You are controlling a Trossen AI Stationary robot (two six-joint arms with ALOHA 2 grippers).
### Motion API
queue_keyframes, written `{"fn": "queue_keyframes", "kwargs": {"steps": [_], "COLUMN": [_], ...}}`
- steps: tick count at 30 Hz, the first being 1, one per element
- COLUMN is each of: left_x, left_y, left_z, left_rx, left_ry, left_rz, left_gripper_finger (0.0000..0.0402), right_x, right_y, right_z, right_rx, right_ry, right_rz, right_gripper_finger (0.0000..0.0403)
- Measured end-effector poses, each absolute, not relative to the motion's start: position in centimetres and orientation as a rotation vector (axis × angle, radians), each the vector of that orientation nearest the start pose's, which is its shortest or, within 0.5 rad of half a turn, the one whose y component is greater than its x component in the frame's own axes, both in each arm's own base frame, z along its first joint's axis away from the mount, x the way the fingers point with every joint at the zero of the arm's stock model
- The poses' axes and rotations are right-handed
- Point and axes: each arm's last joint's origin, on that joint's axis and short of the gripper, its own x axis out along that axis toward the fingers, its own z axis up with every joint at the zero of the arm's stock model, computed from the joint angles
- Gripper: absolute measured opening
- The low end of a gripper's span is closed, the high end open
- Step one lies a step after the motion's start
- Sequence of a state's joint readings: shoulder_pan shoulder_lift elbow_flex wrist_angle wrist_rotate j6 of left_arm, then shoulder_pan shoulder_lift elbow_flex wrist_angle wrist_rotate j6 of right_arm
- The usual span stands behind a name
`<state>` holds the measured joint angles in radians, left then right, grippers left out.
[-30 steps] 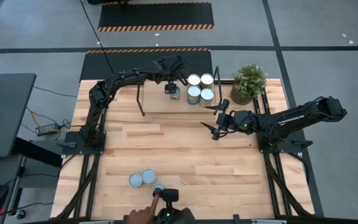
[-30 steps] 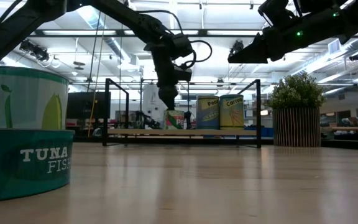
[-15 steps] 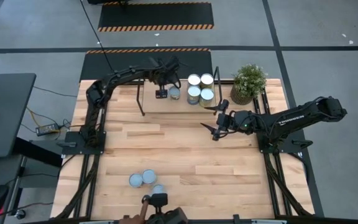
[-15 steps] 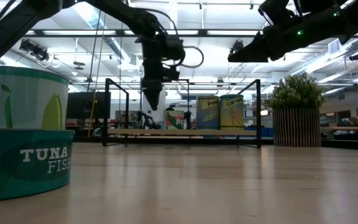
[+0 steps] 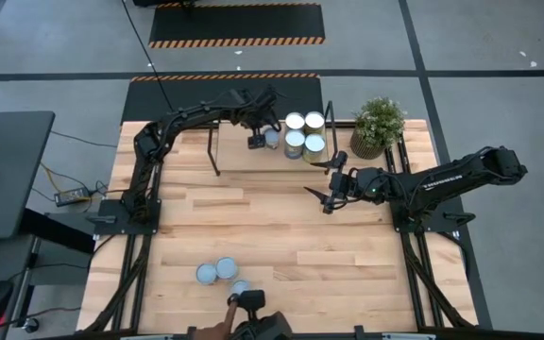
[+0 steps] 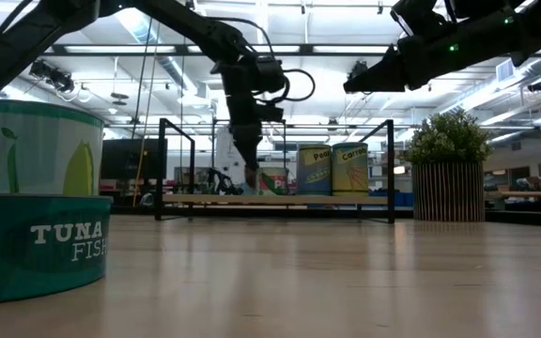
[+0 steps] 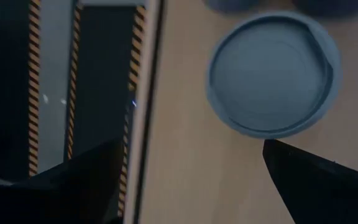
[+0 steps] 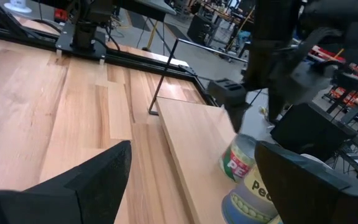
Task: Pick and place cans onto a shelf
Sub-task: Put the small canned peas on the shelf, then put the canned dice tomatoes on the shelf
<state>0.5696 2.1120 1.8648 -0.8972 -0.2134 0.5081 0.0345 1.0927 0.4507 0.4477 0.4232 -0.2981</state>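
I am pushing my released left gripper [image 5: 258, 135] against a can [image 5: 270, 139] just placed on the shelf [image 5: 239, 159]; next, I judge, comes fetching the cans [image 5: 217, 271] at the tabletop's six o'clock.

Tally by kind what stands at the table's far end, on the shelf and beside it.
Cans on the shelf: 5
Potted plant beside it: 1
Total: 6

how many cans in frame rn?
8. Five on the shelf: four clustered, one beside the left end effector. Three at the table's near edge, the last partly hidden.
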Motion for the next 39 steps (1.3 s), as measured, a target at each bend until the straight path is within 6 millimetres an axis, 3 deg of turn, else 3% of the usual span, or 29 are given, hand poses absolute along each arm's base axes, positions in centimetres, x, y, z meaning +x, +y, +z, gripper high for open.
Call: {"fn": "queue_keyframes", "kwargs": {"steps": [6,12,18,23,31,39], "left_x": [38.3,38.4,37.3,36.7,36.8,36.2], "left_y": [25.3,25.1,22.6,17.7,7.5,-3.2], "left_z": [24.7,24.8,26.2,27.9,28.9,29.1], "left_rx": [0.259,0.32,0.296,0.154,-0.121,-0.077], "left_ry": [1.169,1.204,1.283,1.317,1.463,1.612], "left_rz": [0.437,0.465,0.329,0.09,-0.14,-0.158], "left_gripper_finger": [0.0389,0.0389,0.0389,0.0389,0.0389,0.0389], "right_x": [22.3,22.3,22.3,22.3,22.3,22.3], "right_y": [-0.4,-0.4,-0.4,-0.4,-0.3,0.3], "right_z": [22.1,22.0,21.9,21.9,22.0,21.9], "right_rx": [-0.338,-0.34,-0.338,-0.336,-0.327,-0.331], "right_ry": [0.247,0.254,0.273,0.266,0.258,0.26], "right_rz": [-0.356,-0.355,-0.353,-0.354,-0.345,-0.319], "right_gripper_finger": [0.0348,0.0348,0.0348,0.0348,0.0348,0.0348]}}
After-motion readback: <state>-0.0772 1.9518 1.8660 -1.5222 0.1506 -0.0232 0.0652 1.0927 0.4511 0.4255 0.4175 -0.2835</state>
